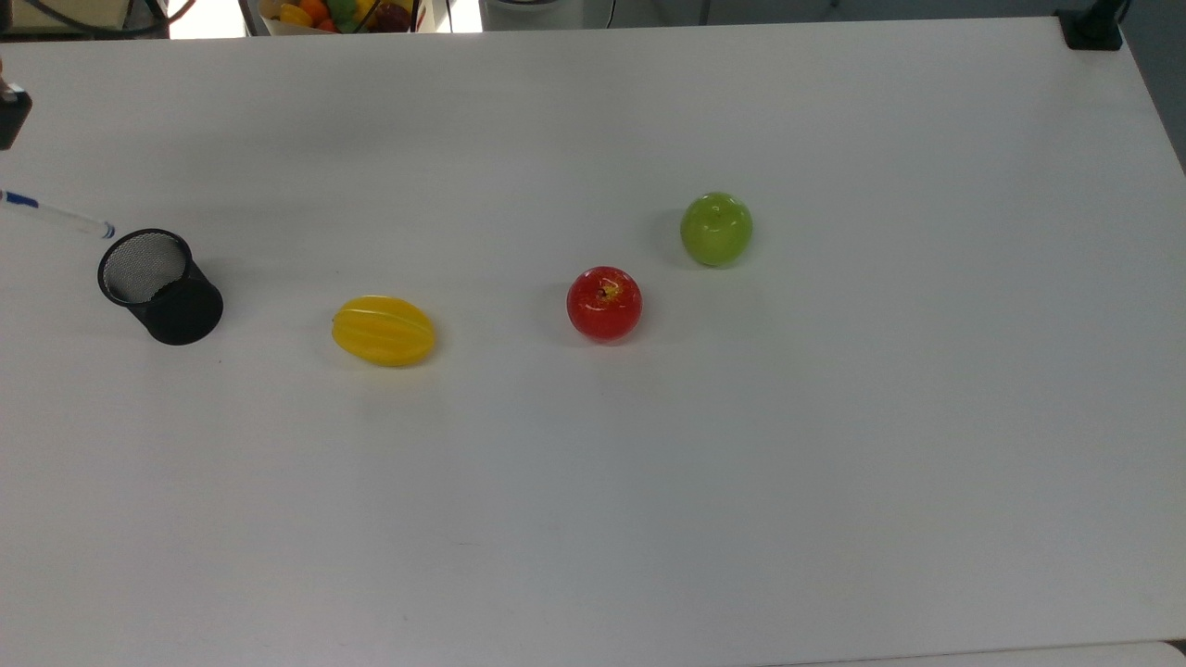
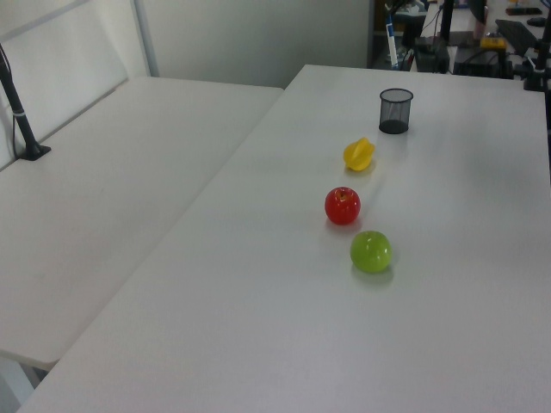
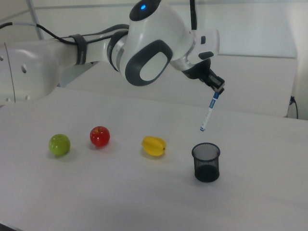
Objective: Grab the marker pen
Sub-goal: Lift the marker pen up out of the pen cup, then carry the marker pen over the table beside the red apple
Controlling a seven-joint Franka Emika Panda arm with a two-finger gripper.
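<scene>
Arm: the white Franka arm [image 3: 96, 48] with grey joint covers reaches from the right view's left across the far side of the table, its wrist bent downward and toward the right view's right.
Gripper: the black two-finger gripper [image 3: 219, 86] hangs in the air above the cup, pointing down at a slant; its fingers are closed on the top end of the pen.
Marker pen: one slim white-barrelled marker pen with blue cap and blue label [image 3: 208, 113]; it hangs tilted from the gripper, lower tip above and just clear of the cup's rim, not touching it. In the top view it lies at the far left edge [image 1: 57, 215], just beyond the cup.
Cup: one black wire-mesh cylindrical pen cup [image 3: 206, 162], upright on the table at the right end of the right view's row; nothing shows inside it in the top view [image 1: 159, 287].
Fruit: three pieces, one of each, in a loose line on the table and well apart from each other.
Yellow fruit: one ridged yellow star-fruit shape [image 1: 384, 331], nearest the cup.
Red apple: one glossy red apple [image 1: 604, 303], between the yellow fruit and the green apple.
Green apple: one glossy green apple [image 1: 716, 228], farthest from the cup.
Table: one broad white tabletop [image 1: 741, 482]; a second white table [image 2: 103, 198] stands beside it on the left view's left.
Background: a container of mixed coloured fruit [image 1: 347, 14] sits beyond the far edge in the top view.
</scene>
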